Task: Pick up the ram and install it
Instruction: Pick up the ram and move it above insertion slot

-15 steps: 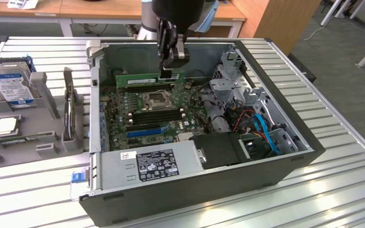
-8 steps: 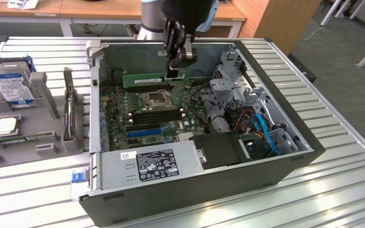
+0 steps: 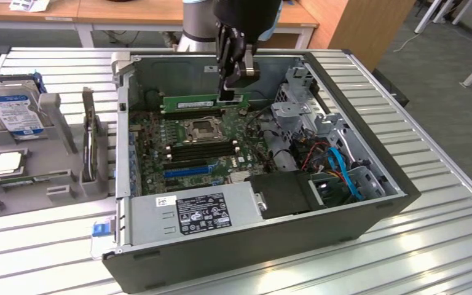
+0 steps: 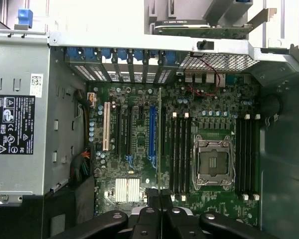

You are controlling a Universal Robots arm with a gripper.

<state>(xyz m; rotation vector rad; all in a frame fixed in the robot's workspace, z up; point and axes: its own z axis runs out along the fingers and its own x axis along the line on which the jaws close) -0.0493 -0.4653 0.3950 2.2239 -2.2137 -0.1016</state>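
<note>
Working over a slatted metal table (image 3: 449, 258), with an open computer case (image 3: 343, 230) lying on it, side panel off. Reaching the arm (image 3: 196, 24) down into the case from above, holding the wrist vertical and pointing it at the case's floor. Looking down on the green motherboard (image 3: 150, 132) covering that floor, and on the grey power supply (image 3: 191, 212) sitting at the case's end toward the exterior view's bottom. Hanging the gripper (image 3: 230, 94) inside the case's open side, clear above the floor. Pinching the jaws nearly closed on the upper edge of the ram (image 3: 199, 103), gripping it toward its end at the exterior view's right. Carrying the ram level, edge down, inside the case and off its floor, running parallel to the black memory slots (image 3: 199, 149) on the case's board, not seated in any of them.
</note>
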